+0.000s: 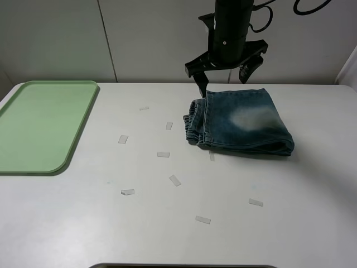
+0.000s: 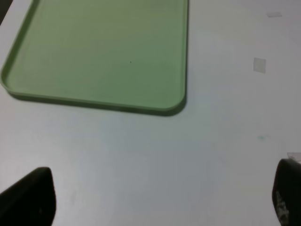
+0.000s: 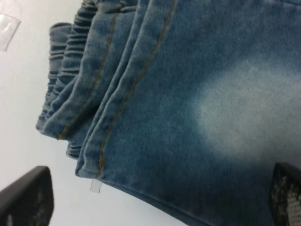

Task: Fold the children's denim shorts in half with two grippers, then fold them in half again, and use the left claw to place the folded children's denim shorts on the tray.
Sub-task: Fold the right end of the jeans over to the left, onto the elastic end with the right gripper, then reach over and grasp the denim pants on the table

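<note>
A white tabletop [image 1: 167, 240] is seen before a pale wall. The green tray [image 1: 39, 125] is laid at its left edge. The folded children's denim shorts [image 1: 245, 123] are laid right of centre, well apart from the tray. The right pincer [image 1: 223, 75] is spread apart just above them. The left pincer [image 2: 157, 197] is spread apart over bare tabletop near the tray. Clear tape scraps [image 1: 175, 180] are scattered between.

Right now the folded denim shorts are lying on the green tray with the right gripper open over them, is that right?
No. The exterior high view shows the folded denim shorts lying on the table, apart from the green tray. The right gripper is open over them.
</note>
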{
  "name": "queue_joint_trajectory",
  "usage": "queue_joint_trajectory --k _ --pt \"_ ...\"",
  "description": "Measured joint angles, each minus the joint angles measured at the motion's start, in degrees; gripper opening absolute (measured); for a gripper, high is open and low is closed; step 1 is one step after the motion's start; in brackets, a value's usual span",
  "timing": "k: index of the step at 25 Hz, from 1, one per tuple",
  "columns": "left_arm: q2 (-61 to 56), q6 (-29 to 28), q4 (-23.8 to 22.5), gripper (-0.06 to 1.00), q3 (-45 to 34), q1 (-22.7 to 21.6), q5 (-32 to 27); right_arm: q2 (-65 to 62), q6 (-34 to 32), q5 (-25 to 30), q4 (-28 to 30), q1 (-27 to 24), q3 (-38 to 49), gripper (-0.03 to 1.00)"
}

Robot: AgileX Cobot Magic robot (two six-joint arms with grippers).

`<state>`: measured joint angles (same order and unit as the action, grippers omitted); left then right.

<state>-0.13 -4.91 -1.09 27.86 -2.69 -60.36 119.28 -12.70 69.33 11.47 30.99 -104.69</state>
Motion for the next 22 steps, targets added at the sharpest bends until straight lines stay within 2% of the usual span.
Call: queue_joint_trajectory --k 10,18,22 --pt "0.00 0.00 0.00 0.91 0.00 0.00 0.00 -1.41 0.00 0.19 0.25 0.00 -0.45 0.69" --pt "0.00 0.00 0.00 0.91 0.00 0.00 0.00 -6.38 2.84 0.25 -1.11 0.00 -0.45 0.69" --pt "0.00 0.00 0.00 0.91 0.00 0.00 0.06 -11.78 6.40 0.32 -1.92 0.00 -0.13 0.69"
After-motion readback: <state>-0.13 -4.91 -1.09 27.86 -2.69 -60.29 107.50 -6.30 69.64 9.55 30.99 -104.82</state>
